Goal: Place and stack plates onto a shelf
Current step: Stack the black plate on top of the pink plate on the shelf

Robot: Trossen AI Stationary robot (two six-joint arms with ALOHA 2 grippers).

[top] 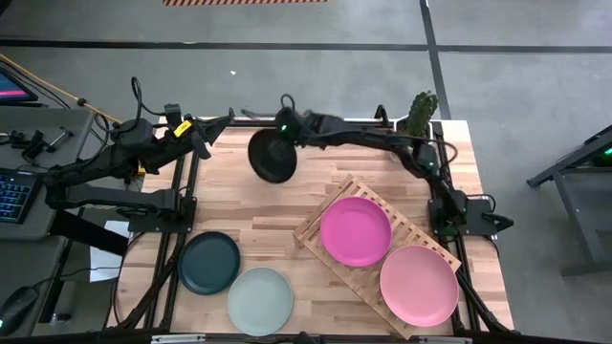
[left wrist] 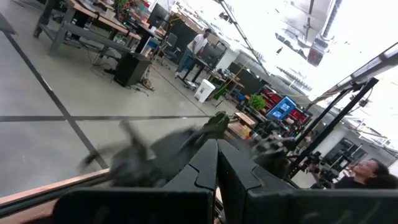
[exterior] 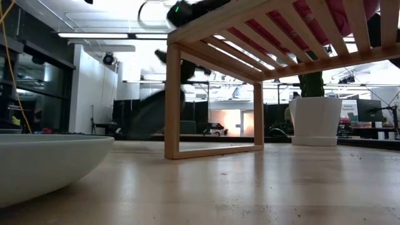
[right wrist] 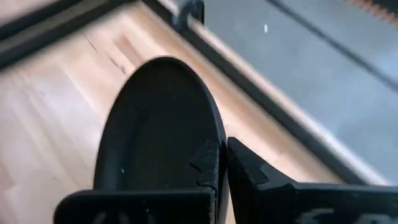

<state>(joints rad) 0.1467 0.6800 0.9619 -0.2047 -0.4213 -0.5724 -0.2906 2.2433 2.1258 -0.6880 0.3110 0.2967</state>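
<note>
My right gripper (top: pixel 283 126) reaches along the table's far edge and is shut on a black plate (top: pixel 273 158), which also shows in the right wrist view (right wrist: pixel 155 124) and as a blur in the low view (exterior: pixel 150 114). The slatted wooden shelf (top: pixel 330 205) lies slantwise at the near right. A magenta plate (top: pixel 355 231) and a light pink plate (top: pixel 419 285) lie flat on it. A dark teal plate (top: pixel 209 262) and a pale mint plate (top: pixel 259 300) rest on the tabletop at the near left. My left gripper (top: pixel 203 129) waits shut at the far left corner. A second black plate is not in view. My right gripper pinches the black plate's rim (right wrist: pixel 208 134) between its two fingers, one finger (right wrist: pixel 205 165) on the hollow face and the other (right wrist: pixel 249 171) behind it. The fingers come from above, at the plate's far edge. The plate hangs steeply tilted below them; whether its lower edge touches the table I cannot tell.
A potted plant (top: pixel 421 115) stands at the far right corner, its white pot (exterior: pixel 315 122) showing in the low view. Bare tabletop (top: pixel 258 205) lies between the black plate and the shelf. Desks and a keyboard (top: pixel 14 191) stand left of the table.
</note>
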